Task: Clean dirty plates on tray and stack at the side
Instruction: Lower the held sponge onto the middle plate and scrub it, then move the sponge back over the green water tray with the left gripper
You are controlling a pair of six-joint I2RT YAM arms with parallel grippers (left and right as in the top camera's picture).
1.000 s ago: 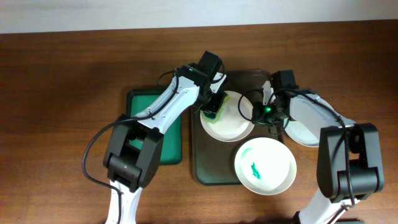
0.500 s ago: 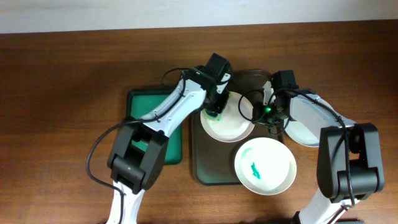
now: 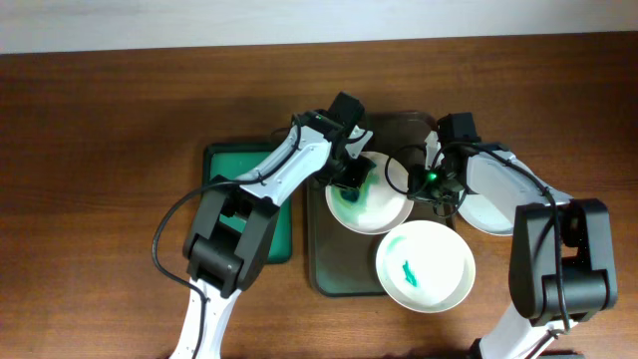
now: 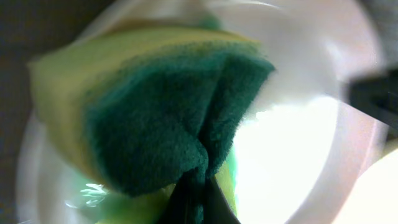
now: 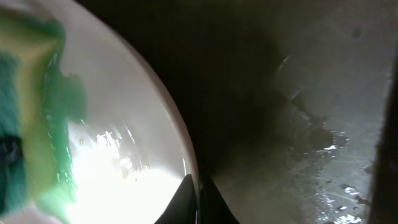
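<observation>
A white plate (image 3: 371, 202) with green smears lies on the dark tray (image 3: 329, 259). My left gripper (image 3: 351, 178) is shut on a yellow-and-green sponge (image 4: 155, 118) pressed onto this plate (image 4: 311, 143). My right gripper (image 3: 419, 179) is shut on the plate's right rim (image 5: 186, 162), fingers either side of the edge; the sponge shows at the left of the right wrist view (image 5: 25, 112). A second white plate (image 3: 427, 265) with a green mark lies at the tray's front right. A clean white plate (image 3: 490, 199) lies on the table right of the tray.
A green tray (image 3: 261, 224) lies left of the dark tray, partly under my left arm. The dark tray's wet surface fills the right half of the right wrist view (image 5: 311, 124). Brown tabletop (image 3: 90, 199) surrounds everything.
My left gripper has moved the sponge from the plate's left rim toward its middle, leaving green smears. The right gripper holds still on the rim.
</observation>
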